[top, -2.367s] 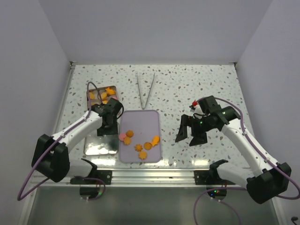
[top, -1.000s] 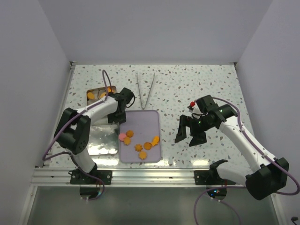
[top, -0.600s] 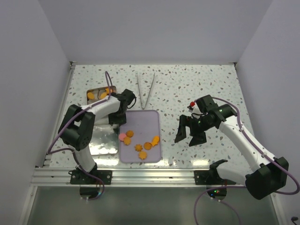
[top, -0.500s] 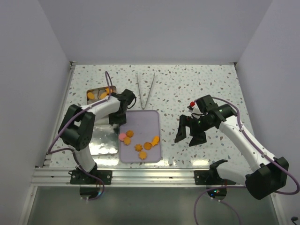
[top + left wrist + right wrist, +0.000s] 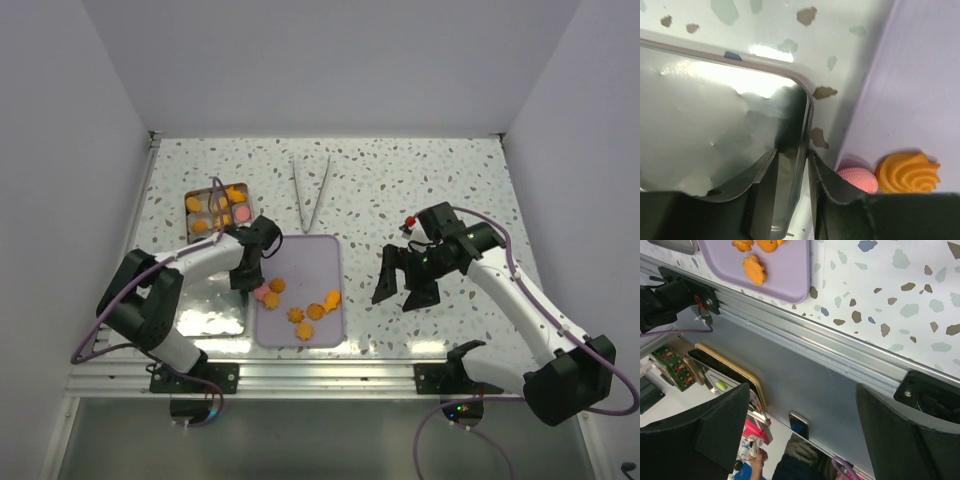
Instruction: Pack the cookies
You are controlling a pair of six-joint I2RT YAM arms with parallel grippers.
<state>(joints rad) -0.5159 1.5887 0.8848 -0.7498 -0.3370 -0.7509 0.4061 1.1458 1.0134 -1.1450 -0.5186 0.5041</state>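
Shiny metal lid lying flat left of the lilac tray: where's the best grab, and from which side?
Take the shiny metal lid by its raised rim, on the edge beside the lilac rectangular tray, near the far corner. It lies flat, rim up, so come straight down with one jaw inside the wall and one outside. The left gripper straddles that edge.

left gripper (image 5: 792, 162) pinching, right gripper (image 5: 405, 286) wide open

Nothing legible anywhere.
The orange cookies (image 5: 297, 315) on the lilac plastic tray (image 5: 310, 258) and the shiny silver metal lid (image 5: 210, 318) beside it carry no lettering.
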